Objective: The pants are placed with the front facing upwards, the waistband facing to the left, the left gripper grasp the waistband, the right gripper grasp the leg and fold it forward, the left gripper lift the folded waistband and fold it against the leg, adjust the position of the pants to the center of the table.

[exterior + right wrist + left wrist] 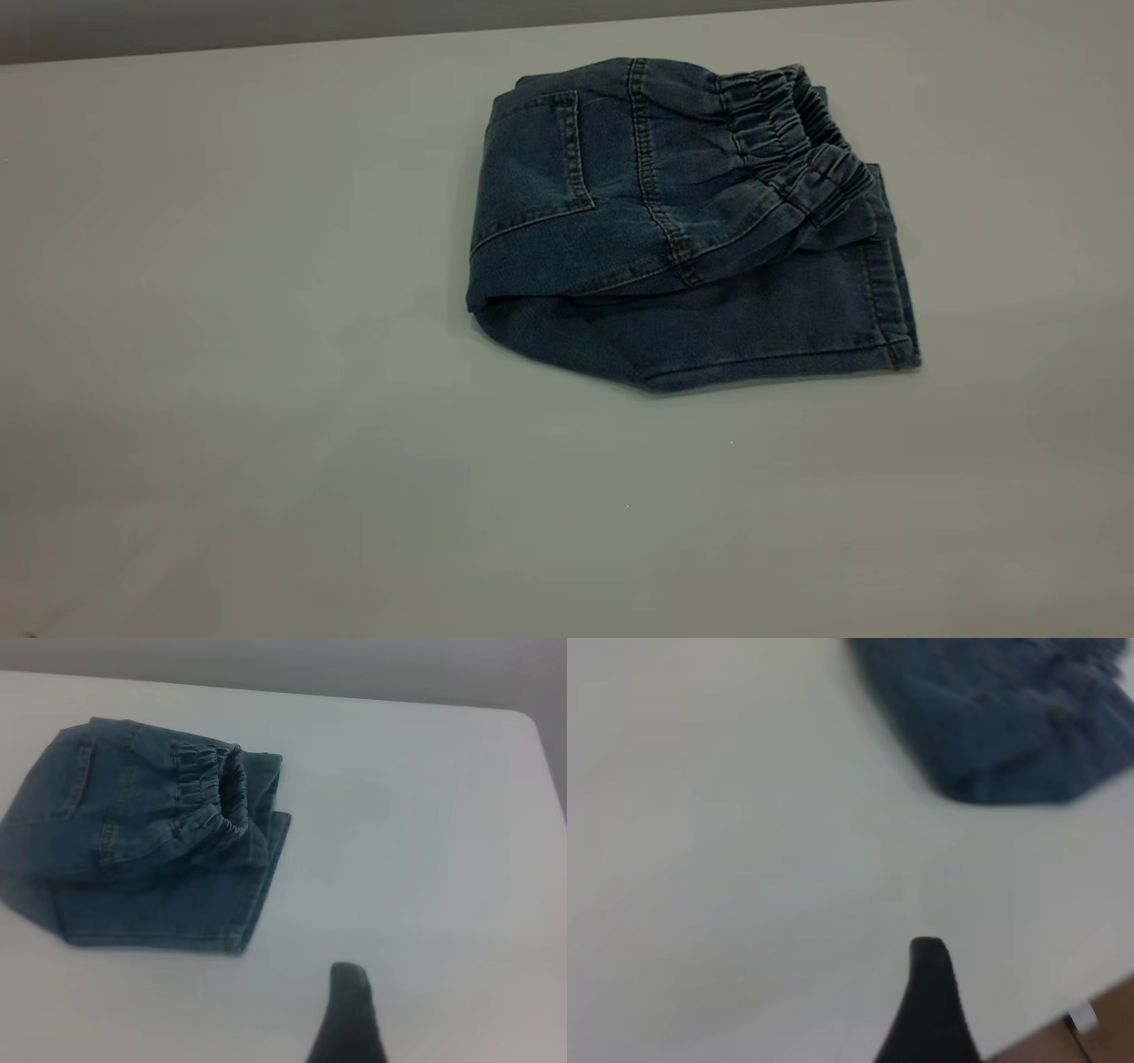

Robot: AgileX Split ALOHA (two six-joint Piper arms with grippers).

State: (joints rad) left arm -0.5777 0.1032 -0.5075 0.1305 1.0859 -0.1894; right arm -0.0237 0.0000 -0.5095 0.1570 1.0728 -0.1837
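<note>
The blue denim pants (673,230) lie folded on the white table (266,399), toward its far side and right of the middle. The ruffled waistband (797,133) is turned over onto the leg part and rests near the right-hand hem. No arm shows in the exterior view. In the left wrist view the black tip of my left gripper (928,992) hangs over bare table, well apart from the pants (1001,718). In the right wrist view the tip of my right gripper (347,1010) is also over bare table, short of the pants (133,850) and the waistband (221,797). Neither holds cloth.
The table edge, with brown floor (1103,1032) beyond it, runs close to the left gripper in the left wrist view. In the right wrist view the table's rounded far corner (523,722) shows. A grey wall (266,22) stands behind the table.
</note>
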